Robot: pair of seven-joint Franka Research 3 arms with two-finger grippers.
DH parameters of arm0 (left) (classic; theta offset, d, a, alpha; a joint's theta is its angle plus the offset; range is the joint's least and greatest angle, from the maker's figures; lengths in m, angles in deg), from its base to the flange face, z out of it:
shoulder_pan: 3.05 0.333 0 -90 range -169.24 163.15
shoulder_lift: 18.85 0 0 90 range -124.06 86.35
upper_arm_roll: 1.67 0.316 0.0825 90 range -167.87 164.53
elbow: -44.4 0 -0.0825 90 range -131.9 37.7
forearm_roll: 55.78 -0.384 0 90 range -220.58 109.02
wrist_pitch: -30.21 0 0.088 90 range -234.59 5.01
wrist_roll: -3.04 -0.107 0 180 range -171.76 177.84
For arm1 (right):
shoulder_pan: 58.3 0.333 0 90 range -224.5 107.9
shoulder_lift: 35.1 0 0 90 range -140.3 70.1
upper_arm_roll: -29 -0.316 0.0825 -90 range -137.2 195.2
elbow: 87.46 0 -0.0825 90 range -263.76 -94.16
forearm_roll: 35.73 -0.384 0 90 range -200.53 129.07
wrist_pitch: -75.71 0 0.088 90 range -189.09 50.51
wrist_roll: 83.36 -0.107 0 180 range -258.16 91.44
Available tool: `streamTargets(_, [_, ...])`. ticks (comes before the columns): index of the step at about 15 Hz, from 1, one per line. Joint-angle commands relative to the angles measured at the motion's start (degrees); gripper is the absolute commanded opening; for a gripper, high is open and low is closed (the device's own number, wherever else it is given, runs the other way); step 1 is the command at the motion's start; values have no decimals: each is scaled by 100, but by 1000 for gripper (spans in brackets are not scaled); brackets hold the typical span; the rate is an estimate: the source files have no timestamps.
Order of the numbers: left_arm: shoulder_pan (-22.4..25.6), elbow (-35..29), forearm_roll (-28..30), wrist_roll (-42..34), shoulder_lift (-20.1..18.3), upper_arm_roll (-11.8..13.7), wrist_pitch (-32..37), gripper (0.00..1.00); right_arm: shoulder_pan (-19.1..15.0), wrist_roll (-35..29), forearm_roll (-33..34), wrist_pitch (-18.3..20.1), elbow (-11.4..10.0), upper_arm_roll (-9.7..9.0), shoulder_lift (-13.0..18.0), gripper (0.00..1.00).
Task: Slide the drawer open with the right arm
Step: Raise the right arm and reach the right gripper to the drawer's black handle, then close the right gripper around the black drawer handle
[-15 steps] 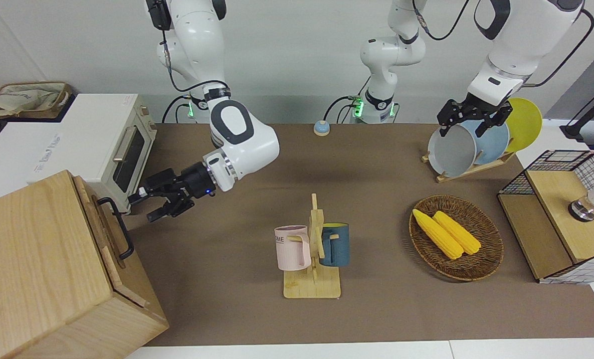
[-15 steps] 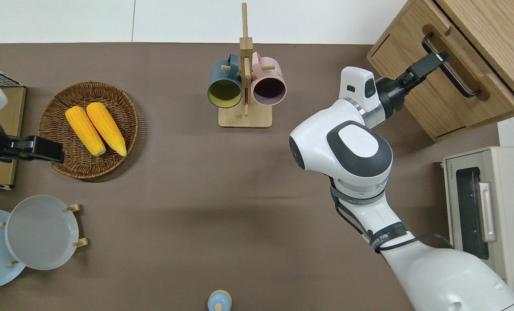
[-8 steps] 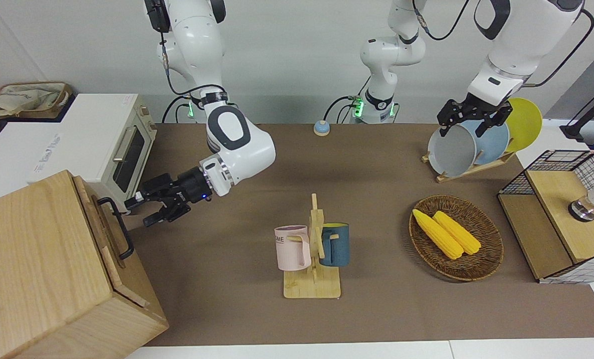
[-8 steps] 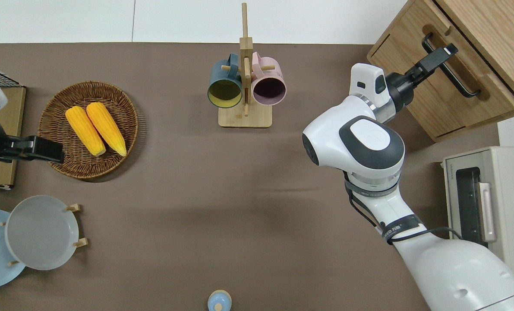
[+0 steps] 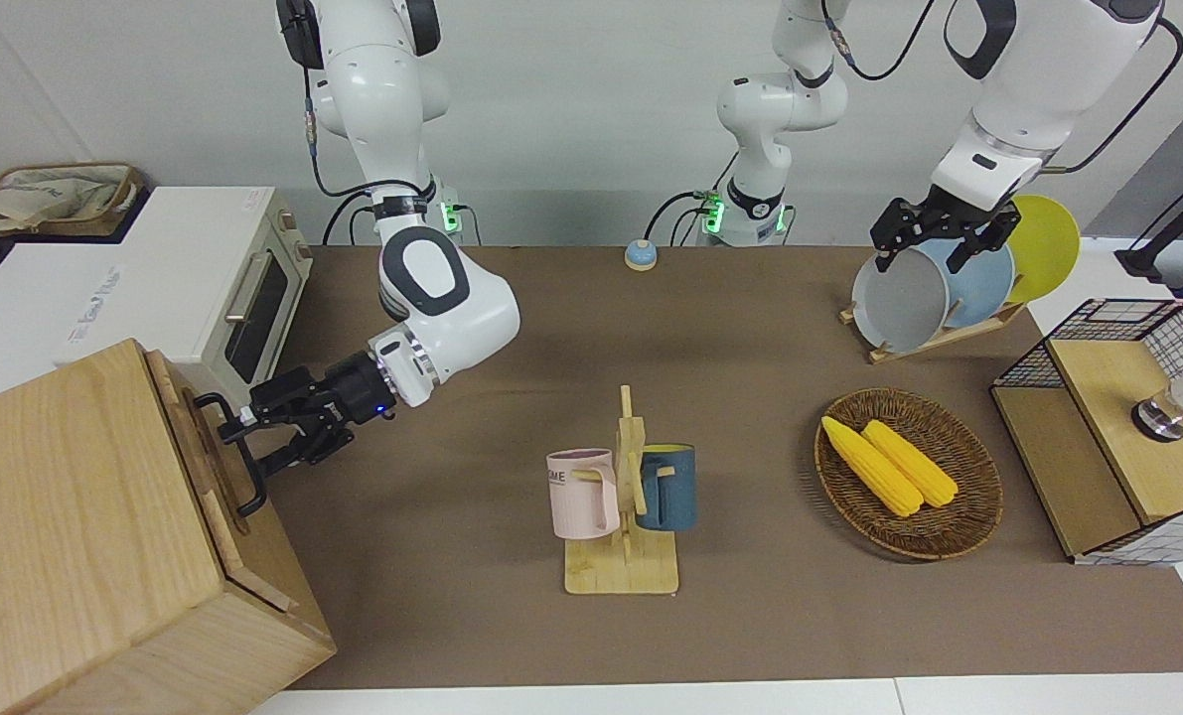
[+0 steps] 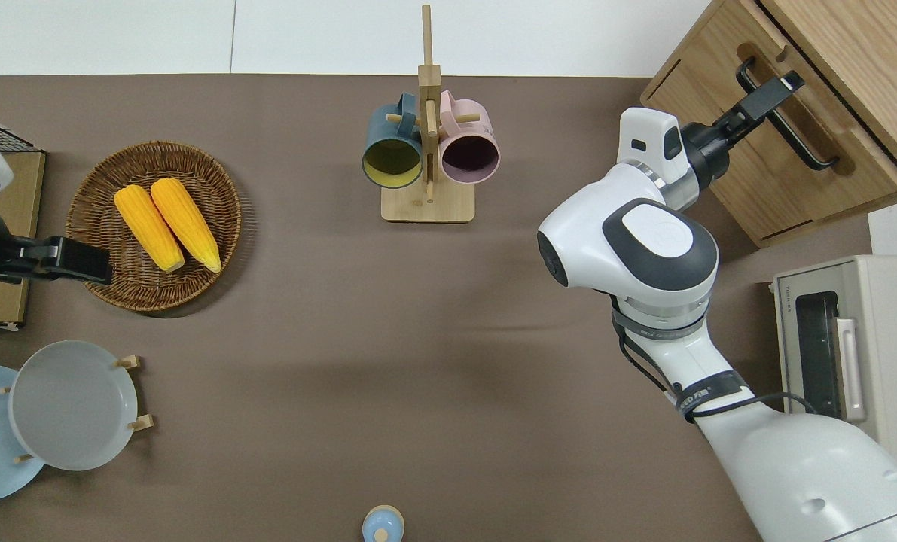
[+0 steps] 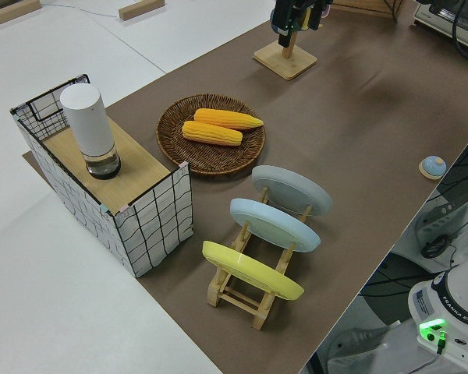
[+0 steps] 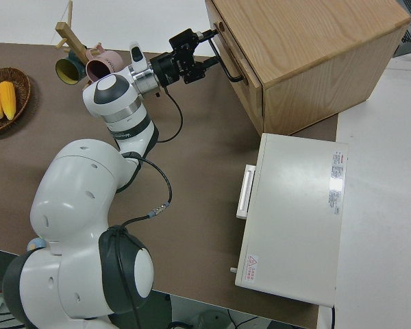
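Right gripper sat at the left of the front view, mid-height, with its fingers spread apart, one above and one below the black bar handle of the drawer. From overhead, the same gripper showed at the upper right of the frame, its tip over the handle. Nothing was yet clamped; whether a fingertip already touched the bar could not be told. The drawer looked shut, flush in the big wooden cabinet that filled the lower left corner of the front view. The left arm was parked.

My judgement is that the risks lay in where the gripper had come to the bar. It stood near the middle of the handle, but an uneven pull could still skew a wide, shallow drawer and make it bind. If the fingers closed before the bar sat well between them, they could slip off at the first tug. The cabinet also stood at an angle on the table, so a pull not aligned with the drawer's own travel might drag the whole box instead.
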Motion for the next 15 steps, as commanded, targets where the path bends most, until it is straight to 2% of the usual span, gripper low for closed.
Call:
streamTargets(1, [-39,58,-102,60,-25,2,103,993,-104,-231,223,-114,-22,-43,-67,952])
streamTargets(3, [-39,58,-102,60,-25,2,103,993,-139,-223,223,-114,-22,-43,-75,646])
streamTargets(6, [-39,49,-102,60,-25,2,103,993,-253,-143,713,-184,-30,-43,-75,367])
streamTargets(8, [-39,49,-102,60,-25,2,103,993,-280,-152,785,-185,-31,-43,-75,237])
streamTargets(9, [-39,58,-102,60,-25,2,103,993,-280,-152,794,-185,-39,-43,-75,97])
streamTargets(10, [-39,49,-102,60,-25,2,103,993,-280,-161,785,-185,-31,-43,-75,15])
streamTargets(15, [-39,49,-102,60,-16,2,103,993,-271,-214,715,-176,-31,-43,-75,0])
